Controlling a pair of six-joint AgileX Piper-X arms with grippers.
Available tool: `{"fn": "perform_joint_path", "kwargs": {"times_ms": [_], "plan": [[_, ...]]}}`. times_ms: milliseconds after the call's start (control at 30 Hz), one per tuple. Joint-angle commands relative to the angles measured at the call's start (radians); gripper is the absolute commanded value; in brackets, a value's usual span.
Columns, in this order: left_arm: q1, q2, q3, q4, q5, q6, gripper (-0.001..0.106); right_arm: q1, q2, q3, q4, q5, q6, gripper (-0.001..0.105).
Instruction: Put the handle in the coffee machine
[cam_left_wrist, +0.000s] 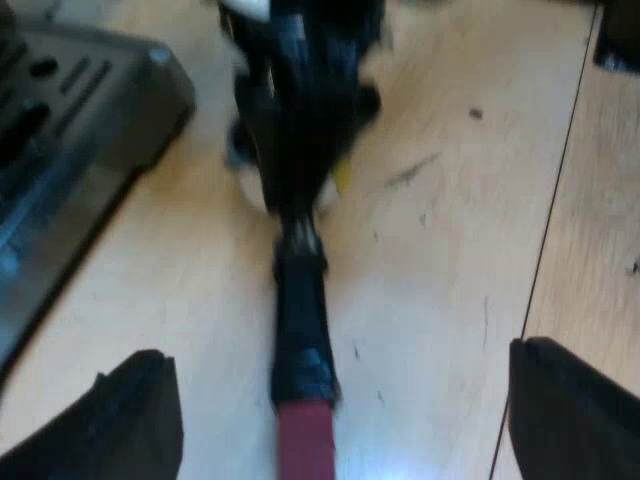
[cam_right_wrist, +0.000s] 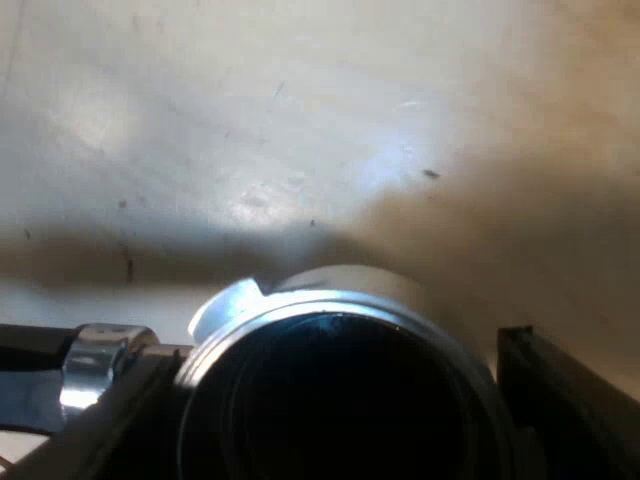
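A: Status, left pincer (cam_left_wrist: 337, 390)?
B: Spread wide, pinching nothing. The red end (cam_left_wrist: 303, 440) of the handle (cam_left_wrist: 300, 320) sits between its fingers (cam_left_wrist: 130, 420), clear of both.
A: Past that?
B: The handle runs straight away over the wooden counter (cam_left_wrist: 450, 250) to the right pincer (cam_left_wrist: 298, 170), blurred there. The espresso machine (cam_left_wrist: 70, 130) stands off to one side, apart from the handle. Nothing locked in yet.
A: Right pincer from its own camera?
B: Pinching the holder (cam_right_wrist: 330, 305) by its round metal basket (cam_right_wrist: 400, 300), one finger outside it on each side. The metal collar (cam_right_wrist: 95, 365) where the handle joins sticks out past one finger.
A: Anything in the basket?
B: Mouth faces the camera and the inside reads black. Can't tell if it's filled. Beyond it, lit counter with a broad shadow across it.
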Motion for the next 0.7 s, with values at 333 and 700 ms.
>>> {"fn": "perform_joint_path", "kwargs": {"times_ms": [333,700], "plan": [[-0.006,0.002,0.117,-0.139,0.037,0.074,0.068,-0.012,-0.068,-0.014,0.063,-0.023,0.010,0.000],[-0.006,0.196,0.124,-0.212,0.087,0.074,0.068,-0.012,-0.121,-0.029,0.074,-0.023,0.017,0.000]]}}
